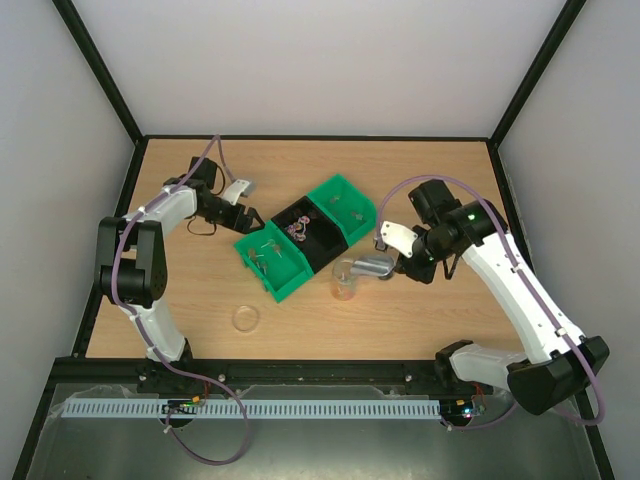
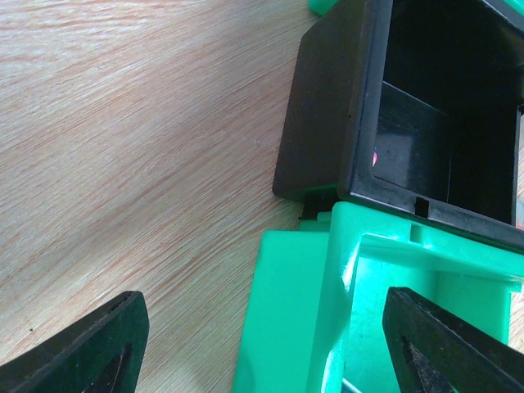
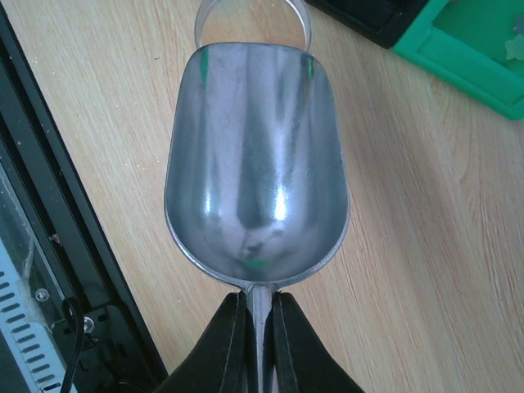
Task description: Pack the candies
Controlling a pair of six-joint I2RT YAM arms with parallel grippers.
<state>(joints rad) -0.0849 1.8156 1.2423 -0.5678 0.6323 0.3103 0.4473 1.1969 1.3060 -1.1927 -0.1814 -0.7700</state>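
Observation:
Three bins stand in a diagonal row: a green bin (image 1: 272, 265), a black bin (image 1: 305, 235) and a second green bin (image 1: 345, 205). Small candies (image 1: 297, 230) lie in them, too small to tell their colours. A clear cup (image 1: 343, 283) with a few candies at its bottom stands in front of the bins. My right gripper (image 1: 402, 265) is shut on the handle of a metal scoop (image 3: 255, 155), whose empty bowl reaches over the cup's rim (image 3: 252, 12). My left gripper (image 2: 262, 344) is open, straddling the near green bin's wall (image 2: 340, 270) beside the black bin (image 2: 327, 106).
A clear round lid (image 1: 246, 318) lies flat on the wooden table (image 1: 450, 320) at the front left. A black frame rail (image 1: 300, 372) runs along the near edge. The cage walls close the table on the left, right and back.

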